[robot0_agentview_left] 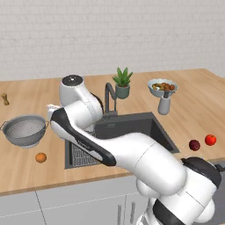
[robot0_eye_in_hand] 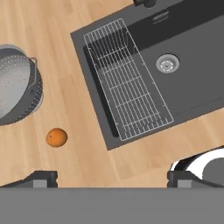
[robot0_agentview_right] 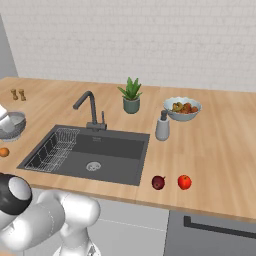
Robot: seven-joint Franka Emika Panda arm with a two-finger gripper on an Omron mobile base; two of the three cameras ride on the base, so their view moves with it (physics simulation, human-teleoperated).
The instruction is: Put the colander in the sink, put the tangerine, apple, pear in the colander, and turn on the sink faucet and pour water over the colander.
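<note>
Hand view: spread pincer (robot0_eye_in_hand: 111, 177) hovers over the counter (robot0_eye_in_hand: 87, 144) beside the sink (robot0_eye_in_hand: 192, 87).
Colander (robot0_eye_in_hand: 17, 85) and tangerine (robot0_eye_in_hand: 56, 137) lie left of the sink, both untouched.

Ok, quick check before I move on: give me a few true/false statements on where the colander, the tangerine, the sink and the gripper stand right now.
1. The colander sits in the sink. False: it stands on the wooden counter, to one side of the basin.
2. The tangerine lies on the counter near the colander, apart from it. True.
3. Water is running from the sink faucet. False: no stream shows and the basin looks dry.
4. The gripper is open and holds nothing. True.
5. The wire rack lies inside the sink, along the side nearest the colander. True.
6. The colander already holds fruit. False: it is empty.
</note>
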